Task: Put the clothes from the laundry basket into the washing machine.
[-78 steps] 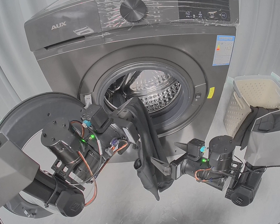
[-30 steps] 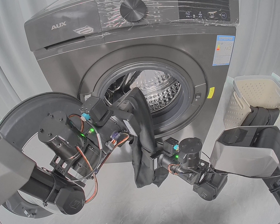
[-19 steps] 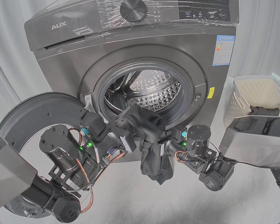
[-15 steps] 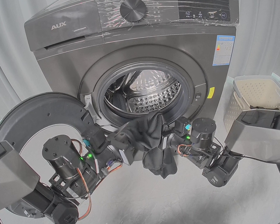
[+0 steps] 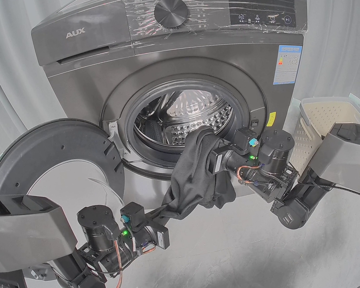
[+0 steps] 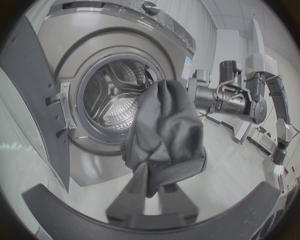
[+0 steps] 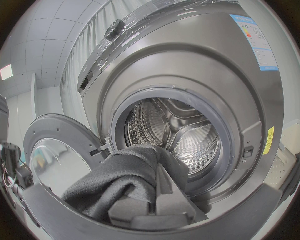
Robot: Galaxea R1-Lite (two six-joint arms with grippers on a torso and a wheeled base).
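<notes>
Garment [image 5: 193, 176], black, lower end pinched by left gripper [image 6: 154, 178], upper bunch clamped in right gripper [image 7: 153, 187]

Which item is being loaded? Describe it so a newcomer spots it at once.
Start at the grey washing machine, its round door swung open. Before the lower rim of its opening hangs a black garment, held between the right hand near the rim and the left hand lower down. It is the only limp fabric among hard grey metal.

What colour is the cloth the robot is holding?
The crumpled fabric garment is plain dark grey, almost black; the left wrist view shows it best.
</notes>
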